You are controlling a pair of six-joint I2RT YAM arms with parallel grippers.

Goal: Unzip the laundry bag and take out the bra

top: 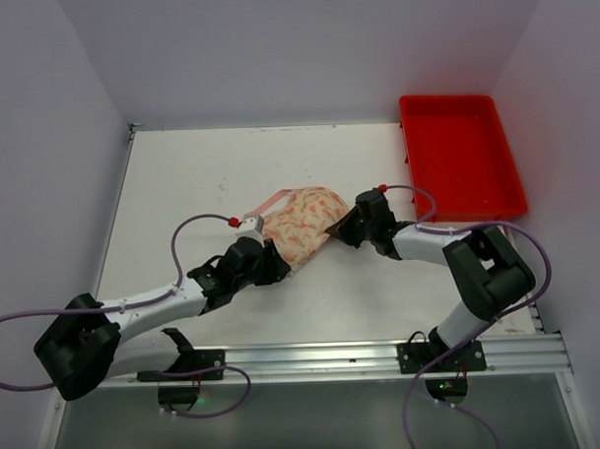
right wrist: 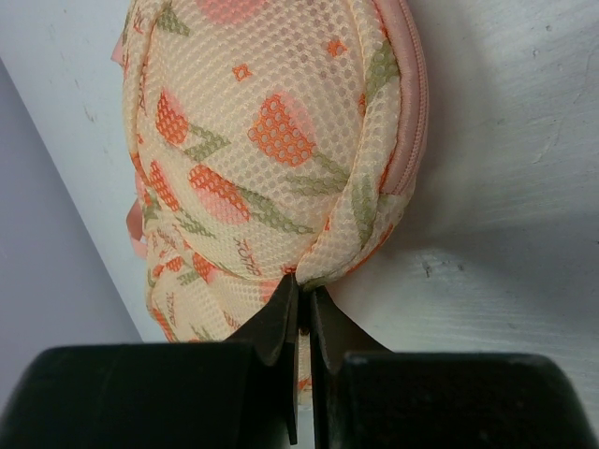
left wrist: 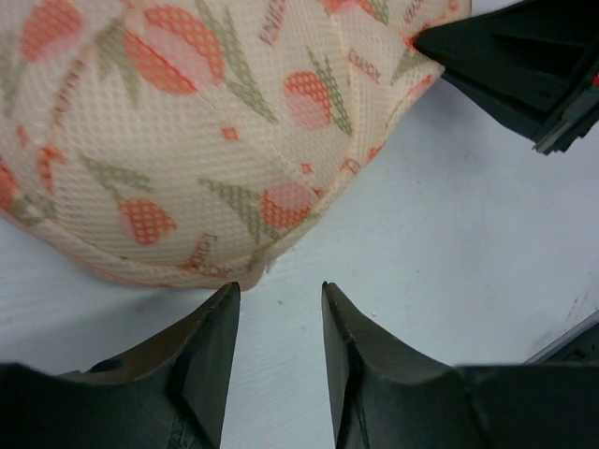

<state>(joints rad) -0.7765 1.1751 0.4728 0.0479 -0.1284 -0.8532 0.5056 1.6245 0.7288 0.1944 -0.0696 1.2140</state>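
Tiny orange lettering on the laundry bag (left wrist: 206,122) cannot be read.

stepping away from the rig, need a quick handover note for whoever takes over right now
State now:
The left gripper is open, its tips just short of the laundry bag, not touching it.
The right gripper is shut on the bag's edge seam at its right end; whether that is the zip pull cannot be told.
The bag lies on the table between the two grippers, and the red tray sits at the far right.
Done: only that pinch. The zip looks closed and no bra shows.
Left: unzip the bag, then take the bra out.
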